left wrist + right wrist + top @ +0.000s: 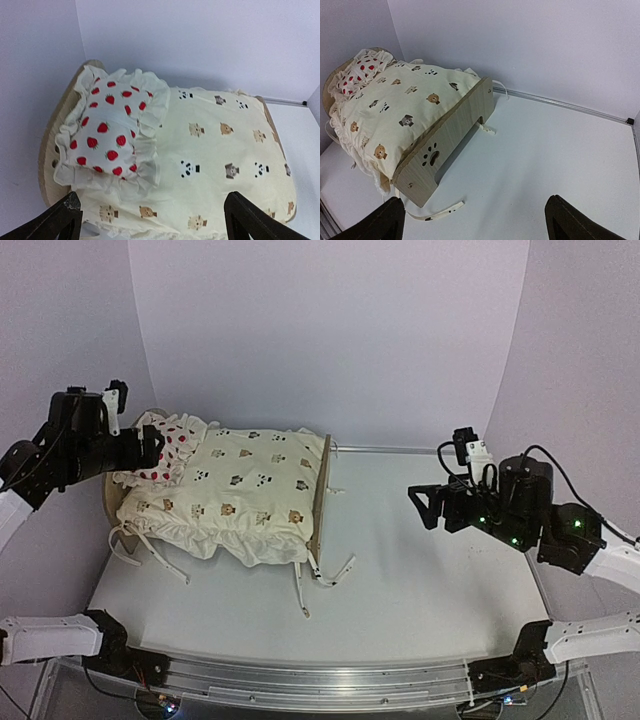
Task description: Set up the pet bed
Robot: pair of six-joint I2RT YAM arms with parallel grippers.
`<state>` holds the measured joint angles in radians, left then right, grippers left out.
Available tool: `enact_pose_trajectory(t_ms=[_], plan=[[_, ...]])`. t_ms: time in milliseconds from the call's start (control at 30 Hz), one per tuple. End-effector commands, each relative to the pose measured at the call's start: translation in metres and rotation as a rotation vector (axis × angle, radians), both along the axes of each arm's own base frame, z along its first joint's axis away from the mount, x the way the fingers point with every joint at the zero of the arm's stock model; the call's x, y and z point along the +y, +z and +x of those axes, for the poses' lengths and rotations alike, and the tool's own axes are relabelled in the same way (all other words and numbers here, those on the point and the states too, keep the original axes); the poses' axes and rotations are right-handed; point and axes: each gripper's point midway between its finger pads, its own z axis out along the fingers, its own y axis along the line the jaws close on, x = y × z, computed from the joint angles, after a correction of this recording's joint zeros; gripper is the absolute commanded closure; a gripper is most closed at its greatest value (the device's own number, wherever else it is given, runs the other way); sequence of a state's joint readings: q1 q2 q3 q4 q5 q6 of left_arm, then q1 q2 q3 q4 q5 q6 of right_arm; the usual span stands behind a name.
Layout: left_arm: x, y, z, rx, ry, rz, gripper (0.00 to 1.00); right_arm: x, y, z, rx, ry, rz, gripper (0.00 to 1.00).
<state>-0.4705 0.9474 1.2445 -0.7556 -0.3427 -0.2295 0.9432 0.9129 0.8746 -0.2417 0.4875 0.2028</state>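
The pet bed, a light-wood frame, stands at the left of the table with its flat footboard (320,495) toward the middle. The footboard (452,135) has a paw-print cut-out. The rounded headboard (49,150) is at the far left. The cream animal-print cushion (240,490) covers the bed and hides its base. The white pillow with red spots (107,132) lies at the head end. My left gripper (152,447) is open and empty, high above the bed. My right gripper (422,502) is open and empty, above bare table right of the footboard.
Cushion ties (300,590) trail onto the table in front of the footboard, and one tie (437,214) lies by its near corner. Purple walls close the back and sides. A metal rail (320,680) runs along the near edge.
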Motion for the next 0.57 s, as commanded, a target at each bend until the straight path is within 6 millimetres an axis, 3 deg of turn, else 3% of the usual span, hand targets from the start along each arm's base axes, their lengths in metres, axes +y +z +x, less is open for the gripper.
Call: enact_pose_trajectory(t_ms=[0, 167, 533], plan=[[-0.015, -0.018, -0.024, 0.023, -0.081, -0.181, 0.01, -0.013, -0.007, -0.009, 0.004, -0.020, 0.064, 0.02], [-0.014, -0.045, -0.043, 0.060, -0.108, -0.212, 0.00, -0.017, -0.013, -0.014, 0.017, -0.016, 0.086, 0.02], [-0.004, -0.052, -0.057, 0.000, -0.086, -0.261, 0.00, -0.010, -0.020, -0.014, 0.055, 0.003, 0.059, 0.02]])
